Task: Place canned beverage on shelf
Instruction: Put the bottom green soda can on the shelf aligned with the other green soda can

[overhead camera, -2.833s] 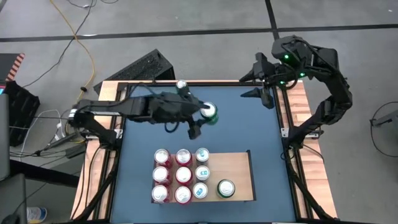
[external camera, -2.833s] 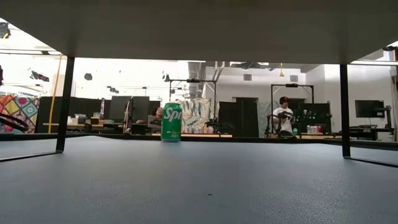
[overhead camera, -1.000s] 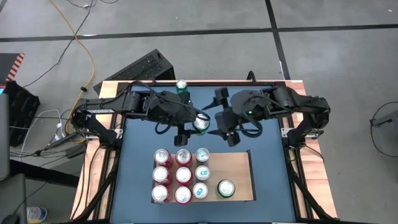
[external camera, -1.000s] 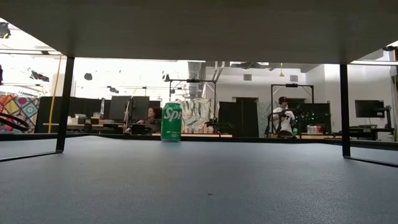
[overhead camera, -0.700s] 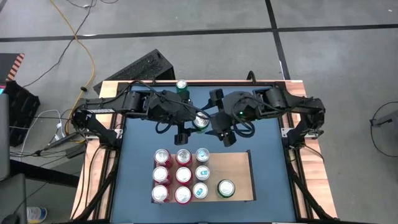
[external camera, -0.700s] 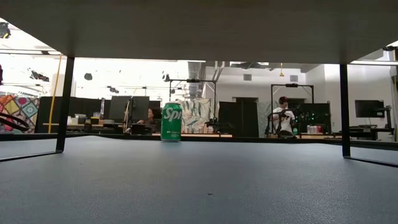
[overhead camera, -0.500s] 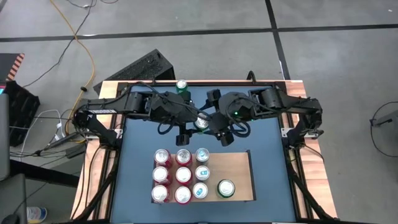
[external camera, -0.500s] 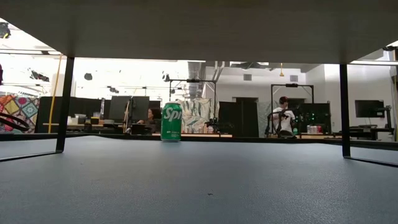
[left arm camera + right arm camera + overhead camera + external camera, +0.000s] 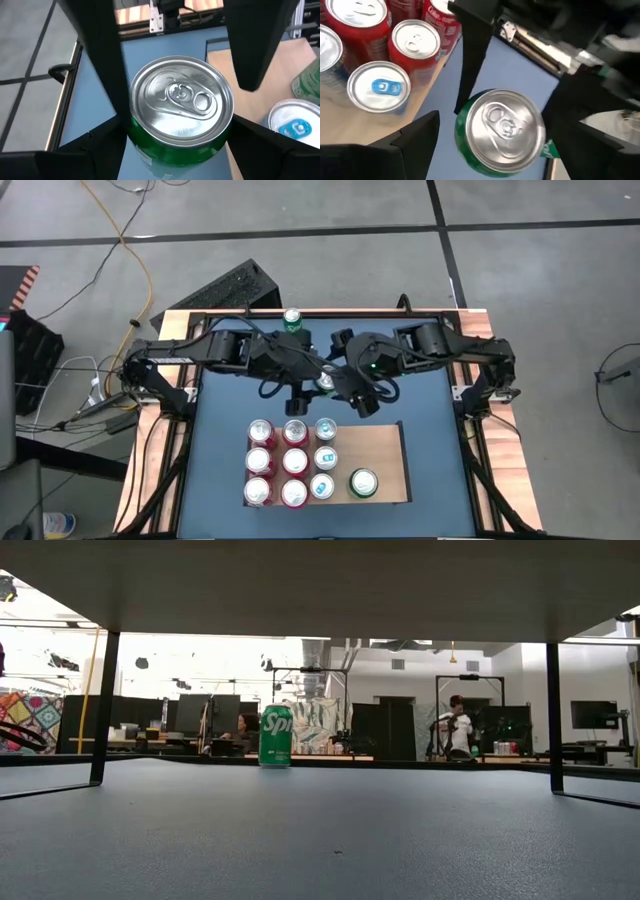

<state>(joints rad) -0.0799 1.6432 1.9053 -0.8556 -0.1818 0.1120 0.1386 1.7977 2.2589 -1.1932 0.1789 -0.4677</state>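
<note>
A green can hangs over the middle of the blue table, with my left gripper shut on it. My right gripper is open; its fingers stand on either side of the same can. The shelf, a pale wooden board, lies at the table's near side. On it stand red cans, blue-tabbed cans and a green can. Another green can stands on its base at the far edge. My left gripper pinches the can's side wall just under the top rim, one finger on each side. The fingers come slanting down from the table's left. The can is about upright, top up, lifted clear of the table. My right gripper: I cannot tell whether its fingers touch the can.
Black rails and a striped wooden frame border the table. The shelf's right part is bare wood. Open blue table lies to the right of the arms. People sit in the room beyond.
My right gripper has gone toward the table's left and down toward the held can, still open, so that its fingers now flank the can. The can and my left gripper have moved a little toward the table's near side, the gripper turning somewhat.
</note>
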